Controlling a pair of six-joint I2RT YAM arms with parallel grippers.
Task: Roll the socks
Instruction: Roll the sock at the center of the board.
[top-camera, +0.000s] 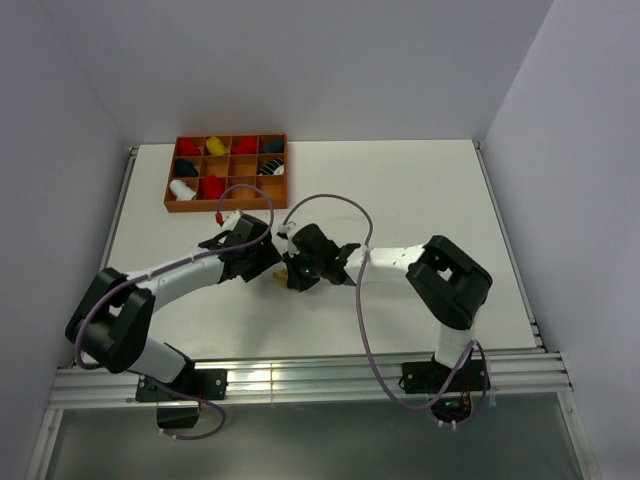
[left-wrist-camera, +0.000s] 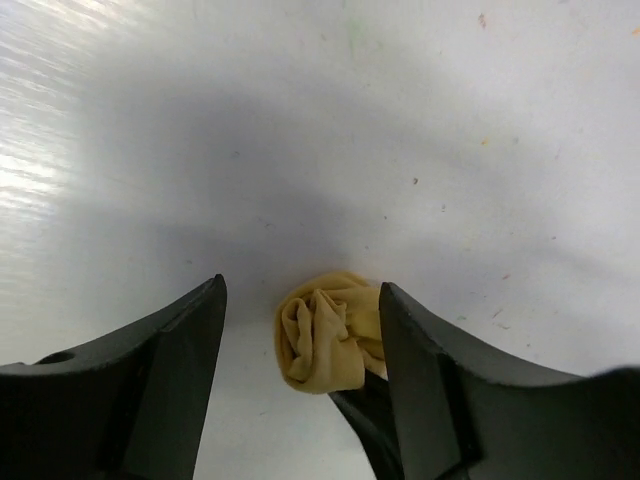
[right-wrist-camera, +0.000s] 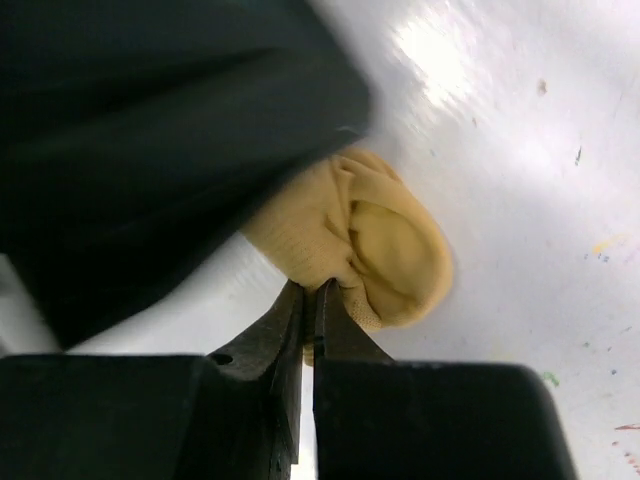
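A tan-yellow sock (left-wrist-camera: 322, 338) lies bunched into a loose roll on the white table; it also shows in the right wrist view (right-wrist-camera: 385, 240) and, barely, in the top view (top-camera: 276, 276). My left gripper (left-wrist-camera: 302, 300) is open and is above the roll, whose right side is hidden behind the right finger (left-wrist-camera: 430, 380). My right gripper (right-wrist-camera: 314, 292) is shut on the sock's edge and pinches a fold of it. In the top view the left gripper (top-camera: 266, 262) and right gripper (top-camera: 291, 272) meet over the sock. No loose white striped or red sock shows.
A brown wooden compartment tray (top-camera: 172, 205) stands at the back left and holds several rolled socks in red, yellow, black and white. The left gripper's dark body (right-wrist-camera: 170, 130) fills the upper left of the right wrist view. Purple cables loop over both arms.
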